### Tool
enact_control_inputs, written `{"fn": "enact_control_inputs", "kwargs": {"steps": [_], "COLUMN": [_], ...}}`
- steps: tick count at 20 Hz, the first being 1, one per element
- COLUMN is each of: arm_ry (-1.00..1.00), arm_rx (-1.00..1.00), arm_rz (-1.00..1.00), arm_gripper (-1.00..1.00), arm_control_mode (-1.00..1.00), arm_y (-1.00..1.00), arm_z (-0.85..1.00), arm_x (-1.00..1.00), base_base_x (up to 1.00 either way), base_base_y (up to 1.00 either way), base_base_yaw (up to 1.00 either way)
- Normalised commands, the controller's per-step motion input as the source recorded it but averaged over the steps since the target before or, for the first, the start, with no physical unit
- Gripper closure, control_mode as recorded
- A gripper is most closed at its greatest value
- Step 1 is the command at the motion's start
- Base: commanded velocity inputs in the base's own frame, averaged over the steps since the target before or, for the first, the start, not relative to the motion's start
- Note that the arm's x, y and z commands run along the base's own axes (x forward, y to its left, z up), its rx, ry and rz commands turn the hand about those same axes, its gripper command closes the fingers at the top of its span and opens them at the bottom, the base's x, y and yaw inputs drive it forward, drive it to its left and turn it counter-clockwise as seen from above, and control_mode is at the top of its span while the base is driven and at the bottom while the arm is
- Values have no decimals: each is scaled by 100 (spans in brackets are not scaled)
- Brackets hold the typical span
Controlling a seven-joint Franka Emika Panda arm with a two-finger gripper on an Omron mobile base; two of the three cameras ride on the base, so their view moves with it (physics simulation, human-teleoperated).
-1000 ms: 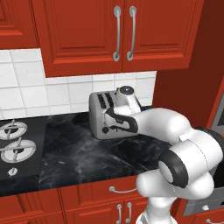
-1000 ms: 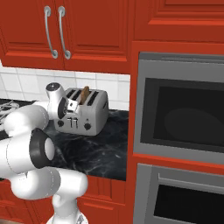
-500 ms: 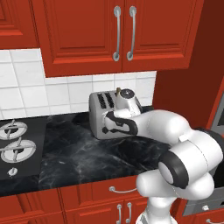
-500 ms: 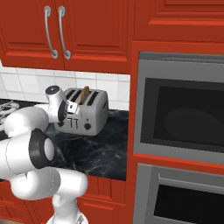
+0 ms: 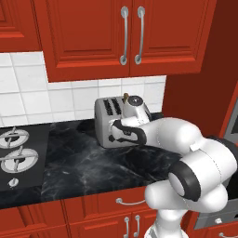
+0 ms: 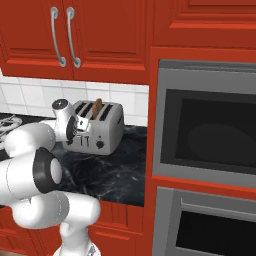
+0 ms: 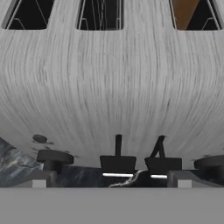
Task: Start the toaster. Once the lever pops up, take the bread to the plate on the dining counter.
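Hand view, bottom edge: gripper [image 7: 111, 181] fingertips [image 7: 39, 181] sit far apart at lower left and lower right, jaws spread wide w/ nothing between them; just past them the two lever tabs [image 7: 118, 165] and black knobs [image 7: 54, 158] of the toaster [image 7: 111, 83], very close; brushed grey top runs up the frame to the slots at the upper edge; bread [image 7: 184, 12] shows tan-brown in the upper-right slot.

Left base view: white arm crosses from lower right to centre, hand pressed up near the toaster [image 5: 108, 122] front, hiding most of its face; bare black marble counter [image 5: 88, 162] centre-left, open room there; stove burners [image 5: 14, 155] at far left edge, well apart from the toaster; white tile wall [image 5: 69, 100] behind; red upper cabinets [image 5: 121, 37] w/ two handles hang over the toaster, so little room above; red side panel closes the right.

Right base view: toaster [image 6: 102, 132] centre-left on the counter, silver-grey, boxy, knob low on its front; bread [image 6: 97, 106] stands upright in a slot, top poking out; gripper [image 6: 80, 125] at its left front corner; wall oven [image 6: 205, 130] fills the right half, close beside the toaster.
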Motion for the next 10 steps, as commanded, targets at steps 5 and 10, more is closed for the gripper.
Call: {"fn": "enact_control_inputs", "kwargs": {"steps": [5,10], "arm_ry": [0,0], "arm_rx": [0,0], "arm_rz": [0,0], "arm_gripper": [-100,-100], "arm_control_mode": [-100,-100], "arm_y": [0,0], "arm_z": [0,0], "arm_x": [3,16], "base_base_x": [0,0], "base_base_y": [0,0], "base_base_yaw": [0,0]}}
